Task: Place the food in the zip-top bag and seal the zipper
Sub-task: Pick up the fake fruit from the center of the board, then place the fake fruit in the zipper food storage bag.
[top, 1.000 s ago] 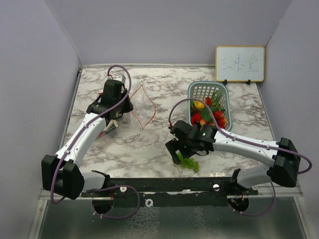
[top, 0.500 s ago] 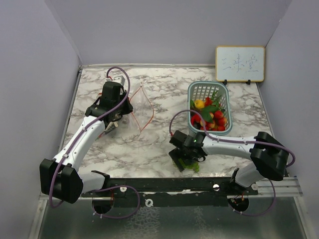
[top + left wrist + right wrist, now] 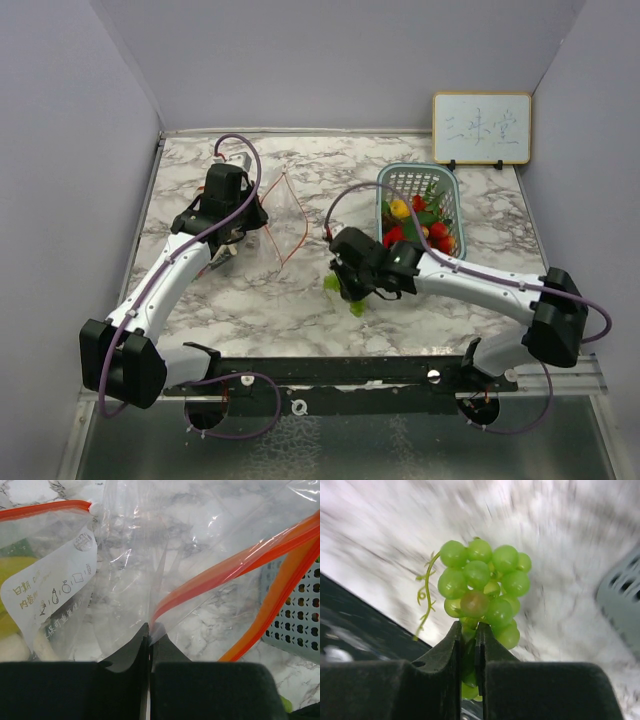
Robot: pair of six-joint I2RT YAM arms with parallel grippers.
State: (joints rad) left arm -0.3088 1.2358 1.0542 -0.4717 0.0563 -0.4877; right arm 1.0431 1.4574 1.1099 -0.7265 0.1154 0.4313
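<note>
Currently the right gripper is clamped on a bunch of green plastic grapes over the marble table. Red and yellow toy food fills the teal mesh basket. The left gripper pinches the crinkly clear zip-top bag, whose orange-red zipper strip gapes apart.

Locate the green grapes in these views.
The grapes are clamped in the right gripper, at the centre of the right wrist view. In the top view they are at the near middle, between the bag and the basket.
</note>
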